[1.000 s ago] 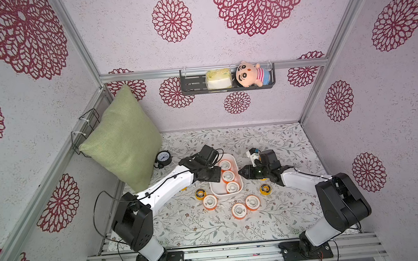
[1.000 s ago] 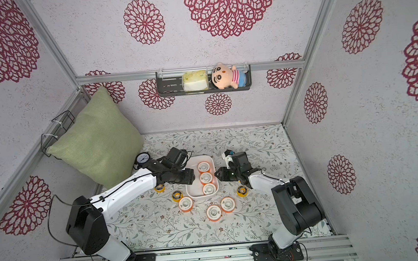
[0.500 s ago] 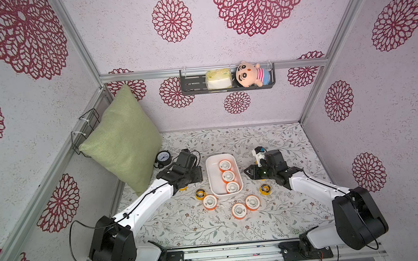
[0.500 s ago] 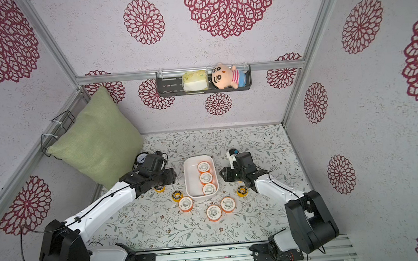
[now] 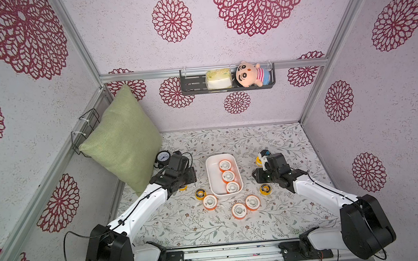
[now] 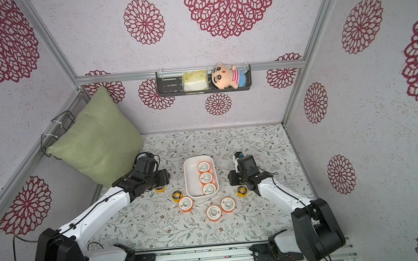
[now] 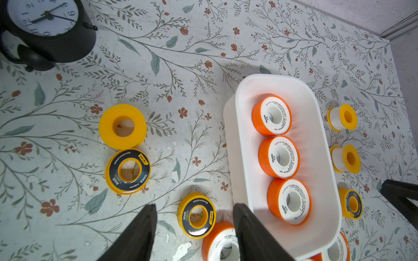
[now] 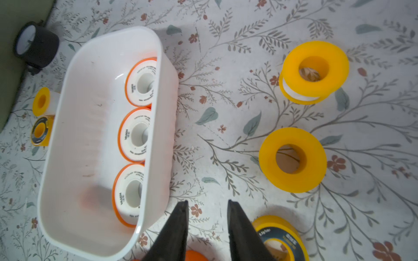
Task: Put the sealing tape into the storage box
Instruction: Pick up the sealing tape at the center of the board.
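The white storage box (image 5: 212,174) (image 6: 190,178) (image 7: 271,76) (image 8: 90,135) holds three orange sealing tape spools (image 5: 228,176) in a row. Three more orange spools (image 5: 239,210) lie on the table in front of it. Small yellow spools lie on both sides of the box (image 7: 123,126) (image 8: 293,160). My left gripper (image 5: 188,177) (image 7: 194,205) hangs open left of the box, over a black-faced yellow spool (image 7: 196,215) and holding nothing. My right gripper (image 5: 256,177) (image 8: 207,201) is open by a narrow gap right of the box, empty, beside another black-faced spool (image 8: 280,239).
A black-rimmed alarm clock stands behind the left gripper, next to a green pillow (image 5: 124,140) leaning on the left wall. A dark shelf (image 5: 194,85) with a doll hangs on the back wall. Walls close in on three sides.
My left arm has drawn back to the left, from over the box to beside it. The right gripper has shifted slightly and its jaws have parted a little.
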`<state>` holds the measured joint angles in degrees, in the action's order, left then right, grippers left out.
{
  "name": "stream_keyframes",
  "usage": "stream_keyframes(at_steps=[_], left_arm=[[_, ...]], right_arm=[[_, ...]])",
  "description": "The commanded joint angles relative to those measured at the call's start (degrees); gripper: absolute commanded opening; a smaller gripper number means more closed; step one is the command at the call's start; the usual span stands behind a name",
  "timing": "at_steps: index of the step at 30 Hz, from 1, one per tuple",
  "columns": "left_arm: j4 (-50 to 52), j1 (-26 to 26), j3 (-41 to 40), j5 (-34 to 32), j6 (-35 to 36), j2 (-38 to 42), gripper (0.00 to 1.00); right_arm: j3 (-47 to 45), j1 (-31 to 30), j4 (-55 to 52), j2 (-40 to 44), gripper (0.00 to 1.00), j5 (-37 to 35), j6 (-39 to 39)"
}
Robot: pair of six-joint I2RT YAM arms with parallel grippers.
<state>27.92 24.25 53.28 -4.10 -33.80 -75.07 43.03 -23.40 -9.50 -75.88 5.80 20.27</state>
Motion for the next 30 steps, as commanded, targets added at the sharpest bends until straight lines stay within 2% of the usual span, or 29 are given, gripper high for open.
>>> stream_keyframes(at_steps=[1, 4, 9, 13, 16, 23, 30], left_arm=[[-1.4, -0.6, -0.7, 0.8, 1.4, 1.4, 0.61], [-1.8, -0.7, -0.9, 0.9, 1.7, 1.3, 0.62], [-2.4, -1.0, -1.1, 1.6, 1.9, 0.5, 0.62], [-2.9, -0.9, -1.2, 2.0, 2.0, 0.0, 0.62], [-3.0, -1.0, -1.0, 2.4, 2.2, -0.3, 0.62], [-3.1, -0.9, -1.1, 2.8, 2.2, -0.7, 0.62], [-3.5, -0.9, -1.0, 3.9, 2.0, -1.4, 0.62]], right_arm=[[0.8, 0.0, -5.0, 1.3, 0.38, -3.4, -1.1], [0.4, -0.3, -9.5, 2.0, 0.40, -5.5, 0.1], [-1.2, -0.4, -14.4, 3.7, 0.50, -10.7, 0.7], [-3.1, -0.4, -13.4, 4.9, 0.74, -10.4, -0.6], [-3.7, -0.4, -12.5, 4.0, 0.83, -10.2, -1.0], [-3.9, -0.4, -10.2, 0.7, 0.86, -11.0, -1.0], [-3.8, -0.4, -8.6, -2.3, 0.83, -11.6, -0.1]])
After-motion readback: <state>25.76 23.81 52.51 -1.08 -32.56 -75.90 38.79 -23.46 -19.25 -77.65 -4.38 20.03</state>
